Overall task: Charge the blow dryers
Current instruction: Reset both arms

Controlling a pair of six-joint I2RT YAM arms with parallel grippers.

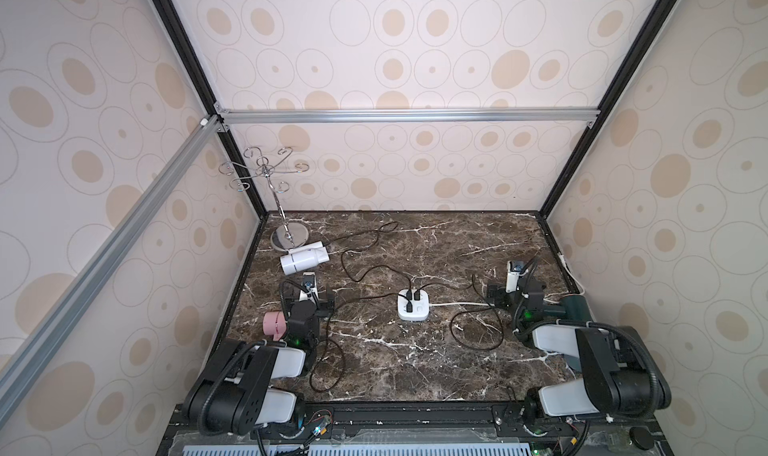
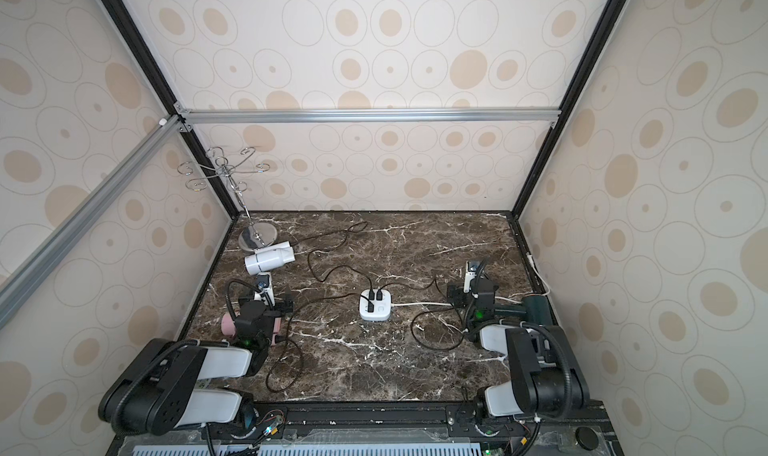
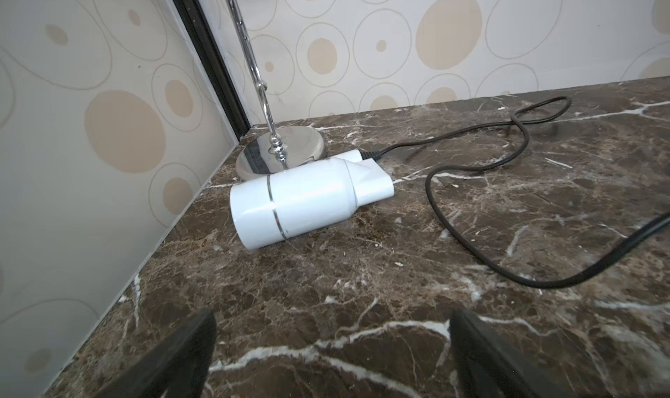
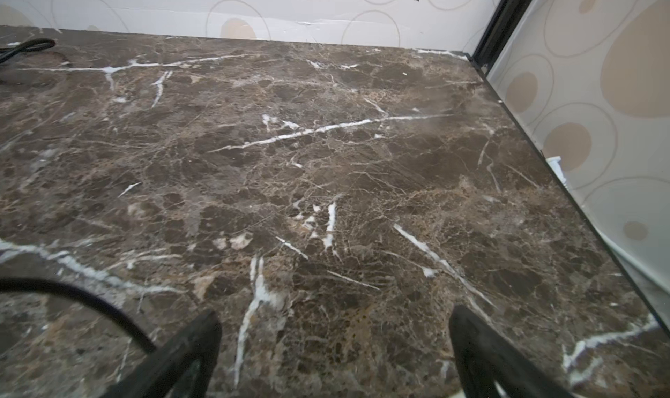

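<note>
— Though the marble tabletop [image 1: 415, 362] looked roomy, where was it crowded?

— Along its sides. The left gripper [image 3: 331, 342] hung with jaws spread wide and empty, pointing at the white dryer [image 1: 303, 261], which lay on its side against the chrome stand [image 1: 289, 238] in the far left corner. The right gripper [image 4: 335, 342] gaped just as wide over bare stone, holding nothing.

— And the other dryers?

— The pink dryer [image 1: 274, 324] sat at the left edge, partly under the left arm. The dark green dryer [image 1: 575, 306] lay by the right wall, partly hidden by the right arm.

— What worried you?

— The socket block [image 1: 411, 306] in the centre carried three black plugs [image 1: 409, 307], so I judged the charging done. But the cords [image 3: 429, 187] looped near both arms, and a sweeping wrist could snag one and drag a plug out.

— Safe room?

— The far right stretch and the near middle were free.
</note>
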